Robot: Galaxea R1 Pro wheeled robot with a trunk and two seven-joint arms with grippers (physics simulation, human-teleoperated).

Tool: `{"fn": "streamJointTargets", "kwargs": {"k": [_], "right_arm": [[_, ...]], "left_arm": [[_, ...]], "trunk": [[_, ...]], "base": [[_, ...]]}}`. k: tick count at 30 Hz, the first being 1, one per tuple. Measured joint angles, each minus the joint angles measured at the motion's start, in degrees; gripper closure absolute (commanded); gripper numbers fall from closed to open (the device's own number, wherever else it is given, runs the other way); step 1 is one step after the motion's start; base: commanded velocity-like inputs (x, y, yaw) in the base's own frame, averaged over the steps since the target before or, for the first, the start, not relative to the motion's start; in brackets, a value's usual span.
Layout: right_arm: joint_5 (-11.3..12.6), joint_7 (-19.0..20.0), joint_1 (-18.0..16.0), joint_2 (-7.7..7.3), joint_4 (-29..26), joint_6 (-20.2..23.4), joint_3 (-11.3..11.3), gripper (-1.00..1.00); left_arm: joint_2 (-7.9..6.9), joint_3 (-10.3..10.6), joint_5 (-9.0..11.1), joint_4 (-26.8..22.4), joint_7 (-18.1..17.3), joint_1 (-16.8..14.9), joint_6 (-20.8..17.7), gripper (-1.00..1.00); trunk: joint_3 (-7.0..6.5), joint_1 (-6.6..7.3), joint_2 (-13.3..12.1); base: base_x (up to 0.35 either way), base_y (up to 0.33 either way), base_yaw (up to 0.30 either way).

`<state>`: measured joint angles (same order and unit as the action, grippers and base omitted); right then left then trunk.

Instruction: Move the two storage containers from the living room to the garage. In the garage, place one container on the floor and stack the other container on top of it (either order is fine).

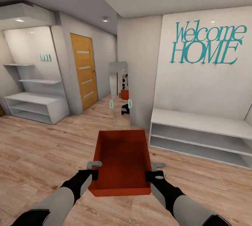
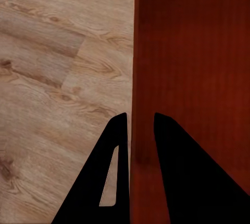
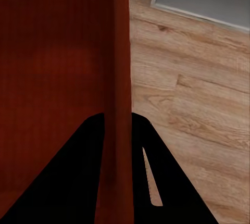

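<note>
I hold one orange-red storage container (image 1: 120,159) in front of me, above the light wood plank floor (image 1: 42,149). It is open-topped and empty. My left gripper (image 1: 91,174) is shut on its left wall near the near corner. In the left wrist view the fingers (image 2: 117,182) straddle that wall (image 2: 140,52). My right gripper (image 1: 151,175) is shut on the right wall, and in the right wrist view the right gripper (image 3: 119,114) pinches the wall of the container (image 3: 57,52).
A hallway lies ahead. A narrow wall mirror (image 1: 120,93) reflects me and the bin. A low white shelf bench (image 1: 203,128) stands at the right under "Welcome HOME" lettering (image 1: 206,43). White shelves (image 1: 35,107) and a wooden door (image 1: 84,72) are at the left.
</note>
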<state>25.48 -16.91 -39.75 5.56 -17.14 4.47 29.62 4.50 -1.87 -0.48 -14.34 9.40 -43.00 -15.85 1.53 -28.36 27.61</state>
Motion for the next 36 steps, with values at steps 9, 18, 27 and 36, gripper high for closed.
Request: {"fn": "streamJointTargets", "kwargs": {"k": [9,18,27,36], "right_arm": [[-0.01,0.0,0.02,-0.03,-0.07,0.04,0.0,1.0],[-0.01,0.0,0.03,-0.03,-0.06,0.04,-0.01,1.0],[-0.02,0.0,0.04,-0.03,-0.08,0.04,-0.02,1.0],[0.0,0.0,0.02,-0.03,-0.06,0.04,-0.01,1.0]], "left_arm": [[0.02,-0.02,-0.03,0.0,0.0,0.0,0.0,1.0],[0.02,-0.03,-0.03,0.0,0.0,0.0,0.0,1.0],[0.02,-0.02,-0.02,0.0,0.0,0.0,0.0,1.0],[0.02,-0.03,-0.04,0.0,0.0,0.0,0.0,1.0]], "trunk": [[0.0,0.0,0.0],[0.0,0.0,0.0],[0.0,0.0,0.0],[0.0,0.0,0.0]], "base": [[0.324,0.0,0.272],[0.324,0.0,0.272],[0.324,0.0,0.272],[0.324,0.0,0.266]]}}
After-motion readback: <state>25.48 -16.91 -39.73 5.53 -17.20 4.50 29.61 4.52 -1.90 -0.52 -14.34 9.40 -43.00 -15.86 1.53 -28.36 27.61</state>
